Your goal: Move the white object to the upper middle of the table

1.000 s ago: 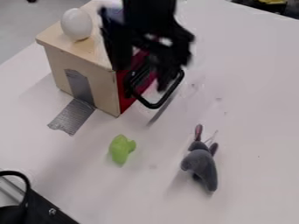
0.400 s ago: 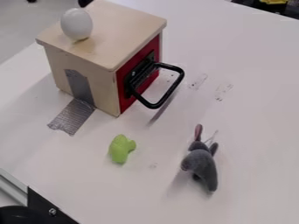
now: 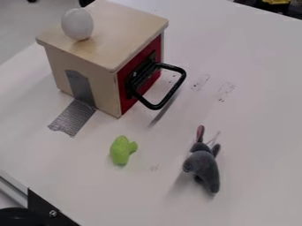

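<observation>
Box (image 3: 126, 31): white egg (image 3: 77, 24) atop, upper left
Counter (image 3: 265, 97): green toy (image 3: 121, 150), grey plush (image 3: 203, 167)
Floor (image 3: 24, 28): grey
Tool: opening and hold, cannot tell

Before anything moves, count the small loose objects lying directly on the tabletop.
2: the lime-green toy, near the wooden box's closest corner, and the gray plush animal, farther right. The white egg-shaped object rests on the box; others may hide behind it.

no readable words or numbers show on anything here.
</observation>
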`<action>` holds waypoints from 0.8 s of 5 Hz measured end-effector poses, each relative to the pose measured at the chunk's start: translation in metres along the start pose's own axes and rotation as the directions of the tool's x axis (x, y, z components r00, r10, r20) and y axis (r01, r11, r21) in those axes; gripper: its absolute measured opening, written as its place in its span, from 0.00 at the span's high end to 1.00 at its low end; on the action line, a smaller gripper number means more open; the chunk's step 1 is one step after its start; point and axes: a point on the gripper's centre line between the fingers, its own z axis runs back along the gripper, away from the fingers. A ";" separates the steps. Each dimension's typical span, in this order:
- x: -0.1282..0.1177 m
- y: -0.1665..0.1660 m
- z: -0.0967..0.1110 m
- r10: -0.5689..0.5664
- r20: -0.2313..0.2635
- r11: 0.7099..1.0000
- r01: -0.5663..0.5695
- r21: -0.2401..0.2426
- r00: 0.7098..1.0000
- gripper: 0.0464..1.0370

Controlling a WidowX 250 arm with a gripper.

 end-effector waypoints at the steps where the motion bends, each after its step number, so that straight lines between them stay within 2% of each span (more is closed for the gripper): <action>1: 0.002 0.004 -0.025 -0.027 -0.051 0.999 0.025 -0.026 0.998 0.04; 2: 0.004 0.007 -0.046 -0.035 -0.097 0.999 0.031 -0.037 0.995 0.04; 3: 0.007 0.006 -0.061 -0.036 -0.122 0.998 0.030 -0.046 0.992 0.08; 4: 0.009 0.005 -0.061 -0.022 -0.124 0.999 0.017 -0.043 0.992 0.28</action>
